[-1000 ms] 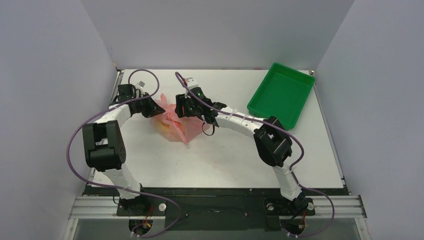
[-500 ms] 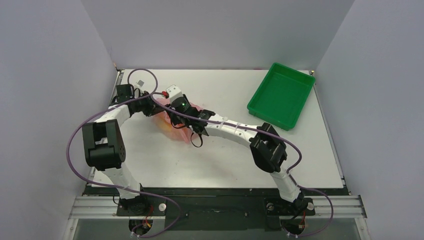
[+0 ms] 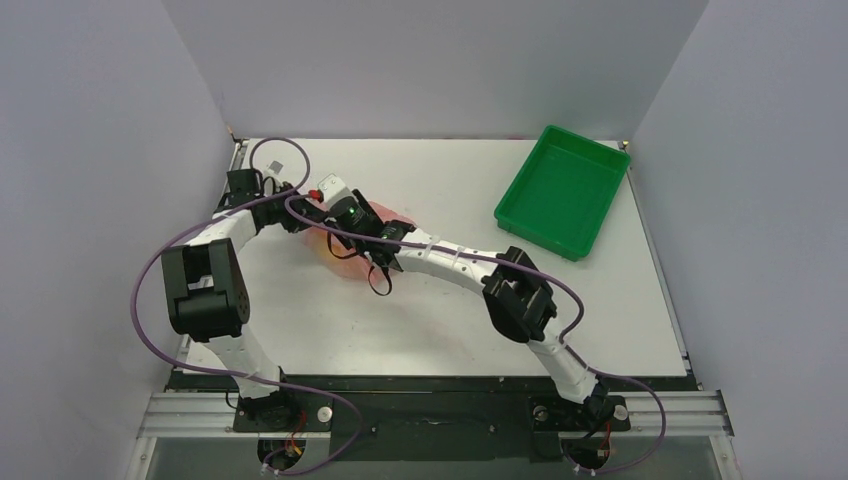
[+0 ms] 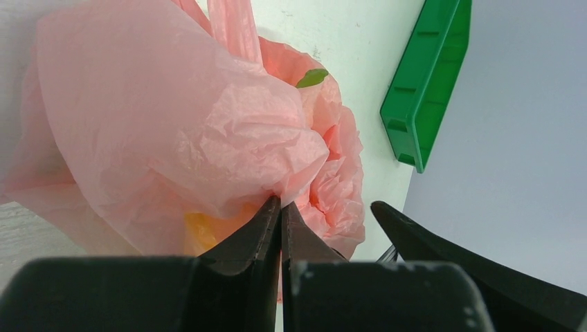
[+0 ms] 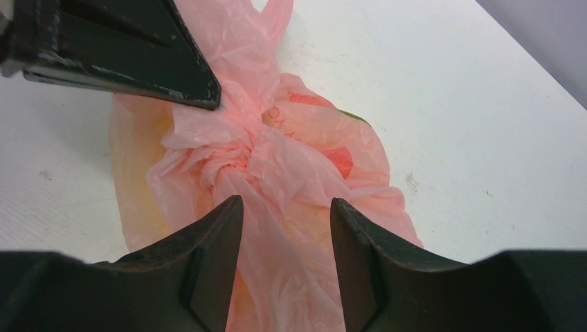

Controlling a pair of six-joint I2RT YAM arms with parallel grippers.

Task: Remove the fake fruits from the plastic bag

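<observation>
The plastic bag [image 3: 343, 258] lies crumpled on the white table [image 3: 450, 320], at about 10 o'clock from the table's middle in the top view, with both arms bent in over it. The left gripper [image 4: 280, 201] has its two black fingers pressed together, pinching a puffed fold of the pink film right at the tips. The right gripper [image 5: 285, 204] comes in from the bag's 4 o'clock side. Its jaws stand apart, and a twisted band of the bag runs down between them. Whether the film touches either finger I cannot tell.

In the right wrist view the bag's neck is bunched into a knot just beyond the fingertips, at 12 o'clock from them. One dark finger of the left gripper reaches in from 10 o'clock, its tip beside that knot.

The fake fruits [image 4: 197, 229] are inside the bag: a yellow-orange patch glows through the film just left of the left fingertips. A small green leaf-like tip [image 4: 313, 77] peeks from the folds at 1 o'clock. How many fruits there are I cannot tell.

The green tray [image 3: 563, 190] sits at 2 o'clock on the table, well apart from the bag
</observation>
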